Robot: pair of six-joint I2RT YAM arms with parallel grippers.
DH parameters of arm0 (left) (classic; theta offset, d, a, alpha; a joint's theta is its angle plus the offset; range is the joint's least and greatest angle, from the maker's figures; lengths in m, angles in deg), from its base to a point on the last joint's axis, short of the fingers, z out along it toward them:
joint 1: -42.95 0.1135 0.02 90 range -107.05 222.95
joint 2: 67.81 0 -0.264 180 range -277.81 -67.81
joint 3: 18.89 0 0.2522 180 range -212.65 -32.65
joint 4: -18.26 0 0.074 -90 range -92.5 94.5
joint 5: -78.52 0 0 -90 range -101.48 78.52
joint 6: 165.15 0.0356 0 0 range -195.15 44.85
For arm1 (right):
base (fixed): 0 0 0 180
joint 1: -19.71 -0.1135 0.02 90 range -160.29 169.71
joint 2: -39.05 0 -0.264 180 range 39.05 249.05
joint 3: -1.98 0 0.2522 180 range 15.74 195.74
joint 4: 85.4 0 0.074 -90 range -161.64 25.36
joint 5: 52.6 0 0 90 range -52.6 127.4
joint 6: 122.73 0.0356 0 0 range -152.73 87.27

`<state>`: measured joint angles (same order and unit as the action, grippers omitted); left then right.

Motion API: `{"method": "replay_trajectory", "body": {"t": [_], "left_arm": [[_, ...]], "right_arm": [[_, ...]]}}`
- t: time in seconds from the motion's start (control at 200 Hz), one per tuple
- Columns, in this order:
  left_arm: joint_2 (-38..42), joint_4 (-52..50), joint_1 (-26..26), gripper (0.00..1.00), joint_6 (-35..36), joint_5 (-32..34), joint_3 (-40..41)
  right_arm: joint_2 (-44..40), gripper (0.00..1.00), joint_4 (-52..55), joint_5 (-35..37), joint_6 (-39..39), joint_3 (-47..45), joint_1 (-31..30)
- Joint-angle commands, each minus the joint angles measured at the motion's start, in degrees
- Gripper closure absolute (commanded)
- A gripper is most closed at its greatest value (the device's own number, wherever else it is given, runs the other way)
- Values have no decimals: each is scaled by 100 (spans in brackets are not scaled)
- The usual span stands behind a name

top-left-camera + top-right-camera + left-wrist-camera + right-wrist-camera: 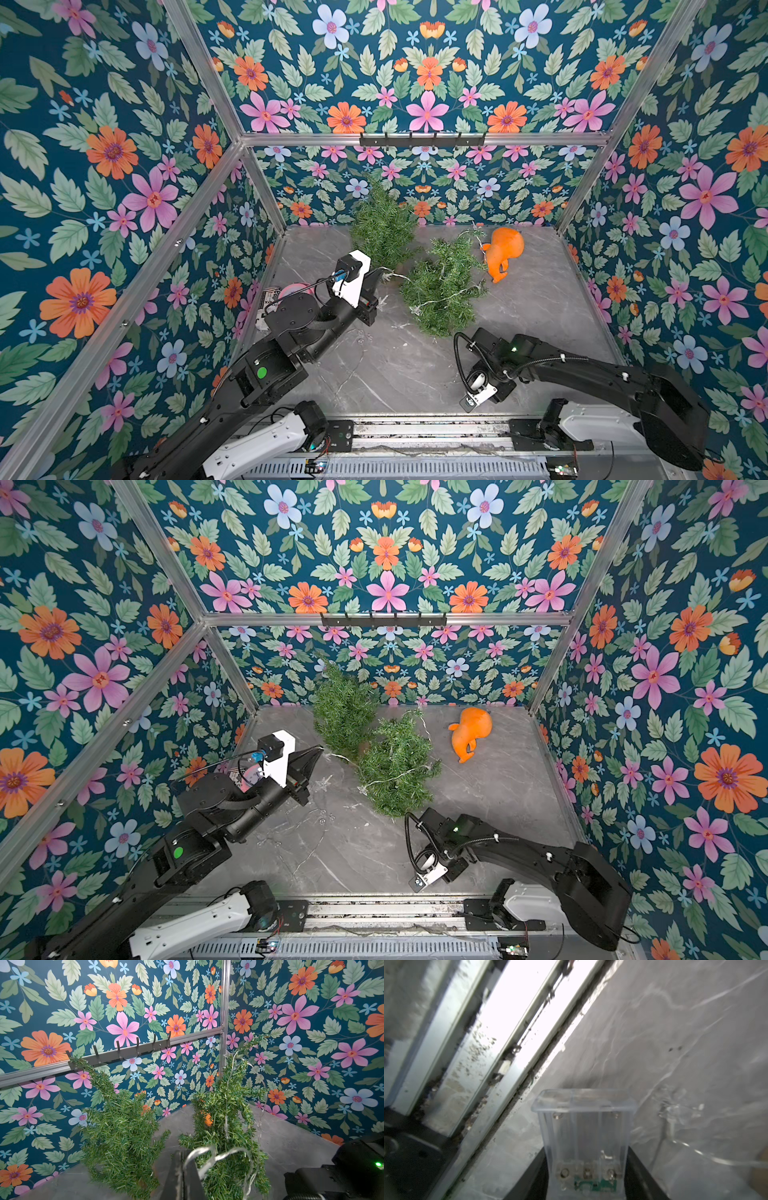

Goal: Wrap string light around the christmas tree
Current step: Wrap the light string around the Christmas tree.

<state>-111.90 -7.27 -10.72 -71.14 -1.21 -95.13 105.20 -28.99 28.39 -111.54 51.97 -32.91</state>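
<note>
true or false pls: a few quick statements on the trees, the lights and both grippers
The left gripper is shut on the string light. True.
A nearer tree and a farther tree are both on the table. True.
The orange toy hangs from a hook. False: it lies on the table beside the nearer tree.
The right gripper is empty. False: it holds a clear battery box.
</note>
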Motion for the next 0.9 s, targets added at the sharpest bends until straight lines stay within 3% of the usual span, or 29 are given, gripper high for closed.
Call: {"method": "replay_trajectory", "body": {"t": [0.0, 0.22, 0.365, 0.47, 0.7, 0.895], "left_arm": [[-112, -172, -3, 99, -284, -10, -157], [-326, -151, -3, 99, -582, -112, -457], [-370, 123, -3, 100, -548, -308, -471], [-556, 328, -3, 100, -559, -109, -563], [-1497, 122, 17, 100, -507, 1401, -1477], [-2094, 140, 291, 100, -476, 1153, -2086]], "right_arm": [[-538, 54, -64, -297, 646, 140, -394], [-1373, 55, -1038, 266, 1386, 446, -1645], [-1238, 54, -1818, 437, 1843, 1017, -2301], [-872, 54, -2686, 505, 1730, 1472, -2641], [27, 53, -3806, 274, 1327, 2912, -2783], [609, 54, -3819, 200, 869, 4218, -2751]]}}
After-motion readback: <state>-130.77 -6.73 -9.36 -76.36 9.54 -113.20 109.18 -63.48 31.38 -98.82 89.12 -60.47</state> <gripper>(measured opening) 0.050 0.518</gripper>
